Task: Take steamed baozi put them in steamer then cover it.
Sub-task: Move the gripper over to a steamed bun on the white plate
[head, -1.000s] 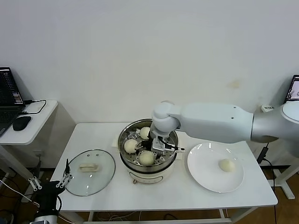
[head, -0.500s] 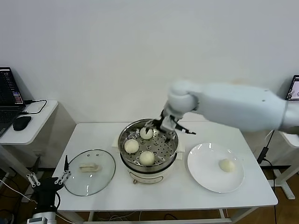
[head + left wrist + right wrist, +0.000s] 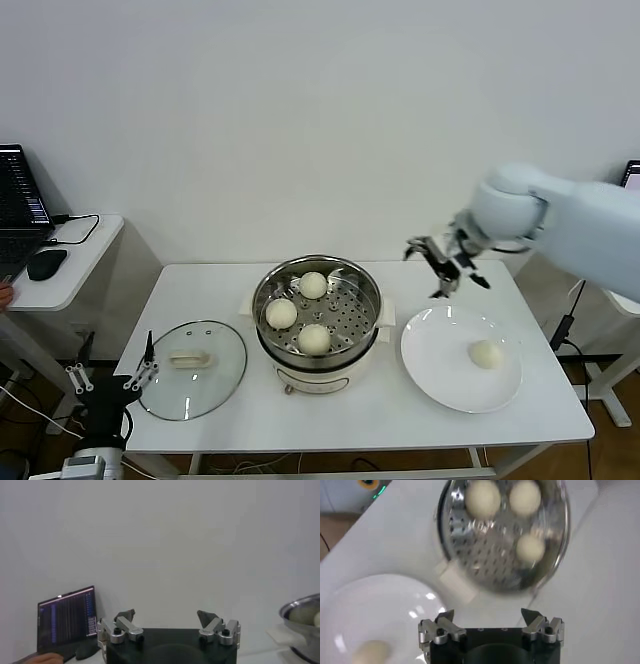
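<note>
I assess this as a lab or test room, not a home kitchen. A plain white wall (image 3: 300, 120) backs a bare white desk (image 3: 350, 410) on a thin metal frame. A side desk (image 3: 75, 265) carries an open laptop (image 3: 18, 200) showing lines of text, with a mouse (image 3: 45, 263) beside it. Loose cables (image 3: 25, 410) trail over the floor. A second screen (image 3: 630, 190) sits at the right edge.

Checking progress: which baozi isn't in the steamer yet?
The lone baozi on the white plate, right of the steamer. The other three sit in the basket. The open right gripper hovers above the plate's far edge.
</note>
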Available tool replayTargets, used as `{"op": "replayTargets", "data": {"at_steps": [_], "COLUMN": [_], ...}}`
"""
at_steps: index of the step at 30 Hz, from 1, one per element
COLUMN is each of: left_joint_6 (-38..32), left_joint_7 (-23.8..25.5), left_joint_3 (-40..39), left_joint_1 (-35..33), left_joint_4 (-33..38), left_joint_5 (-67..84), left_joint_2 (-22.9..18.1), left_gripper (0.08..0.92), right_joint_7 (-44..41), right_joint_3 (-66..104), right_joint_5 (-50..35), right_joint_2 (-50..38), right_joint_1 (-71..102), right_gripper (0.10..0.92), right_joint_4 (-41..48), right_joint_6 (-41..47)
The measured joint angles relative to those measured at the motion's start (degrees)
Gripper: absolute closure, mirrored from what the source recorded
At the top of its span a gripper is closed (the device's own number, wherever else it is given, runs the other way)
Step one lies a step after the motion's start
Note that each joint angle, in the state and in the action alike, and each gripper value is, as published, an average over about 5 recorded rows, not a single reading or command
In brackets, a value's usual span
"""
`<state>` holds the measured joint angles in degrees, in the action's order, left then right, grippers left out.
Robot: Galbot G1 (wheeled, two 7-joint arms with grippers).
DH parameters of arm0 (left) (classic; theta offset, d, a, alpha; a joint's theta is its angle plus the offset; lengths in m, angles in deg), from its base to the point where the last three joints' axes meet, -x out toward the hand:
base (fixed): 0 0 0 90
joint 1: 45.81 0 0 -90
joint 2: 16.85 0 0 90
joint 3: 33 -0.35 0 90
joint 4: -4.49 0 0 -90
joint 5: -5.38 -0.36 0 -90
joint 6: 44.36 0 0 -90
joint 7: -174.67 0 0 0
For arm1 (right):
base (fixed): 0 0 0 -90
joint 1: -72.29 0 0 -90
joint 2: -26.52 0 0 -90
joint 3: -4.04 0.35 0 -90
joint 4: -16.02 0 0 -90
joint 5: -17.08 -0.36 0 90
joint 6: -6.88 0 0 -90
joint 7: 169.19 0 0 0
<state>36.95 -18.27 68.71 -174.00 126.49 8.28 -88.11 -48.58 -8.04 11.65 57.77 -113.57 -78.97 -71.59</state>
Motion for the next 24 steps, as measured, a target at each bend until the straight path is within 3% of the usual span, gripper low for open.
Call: {"op": "replayTargets", "data": {"at_steps": [11, 24], "left_joint_6": [0.3, 0.2], "left_joint_7": [0.3, 0.3], "left_joint_3": [-0.8, -0.8], "left_joint_1": [-0.6, -1.7], "left_joint_4": [0.0, 0.7], "left_joint_5": [-0.9, -1.7], "left_joint_2": [-0.3, -0.9], "left_gripper": [0.177, 0.177], "right_joint_7": [-1.0, 0.0], "right_joint_3": [13.2, 30.5], "right_joint_5": [6.6, 14.1], "right_joint_2": [-8.6, -7.0], "right_joint_1": [17.9, 38.6], "right_gripper": [0.203, 0.203], "right_joint_4": [4.5, 13.3], "right_joint_6": [-0.1, -2.2]}}
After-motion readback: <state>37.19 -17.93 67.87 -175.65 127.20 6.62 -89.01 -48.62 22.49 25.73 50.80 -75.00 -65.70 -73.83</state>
